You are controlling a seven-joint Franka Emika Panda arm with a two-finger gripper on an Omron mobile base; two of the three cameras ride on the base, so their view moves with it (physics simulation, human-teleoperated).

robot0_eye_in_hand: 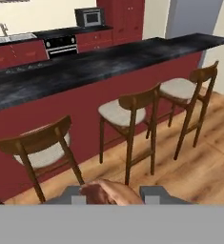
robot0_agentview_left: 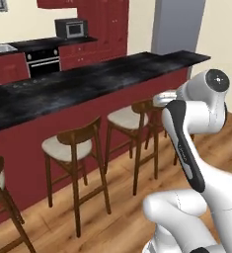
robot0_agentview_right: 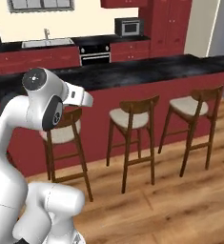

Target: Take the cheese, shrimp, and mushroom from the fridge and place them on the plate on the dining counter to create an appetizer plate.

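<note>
Facing the gripper, ahead and above, the dining counter [robot0_eye_in_hand: 85, 71] runs its long black top across the hand view from near left to far right, with the grey fridge [robot0_eye_in_hand: 192, 19] standing past its far right end. No plate can be made out on the stretch of top that shows, so I cannot say which way along the counter the drop-off lies. Below the top, between gripper and red front panel, stand the stools [robot0_eye_in_hand: 125, 114], which the arm will have to reach over. Smallest and closest, a round reddish-brown lump, most likely the shrimp [robot0_eye_in_hand: 106, 193], sits right between the fingertips of the gripper [robot0_eye_in_hand: 112, 195], and the jaws look closed on it. My judgement is that the carry is under way and the coming move is the base going along the counter to the plate, with the arm held as it is.
</note>
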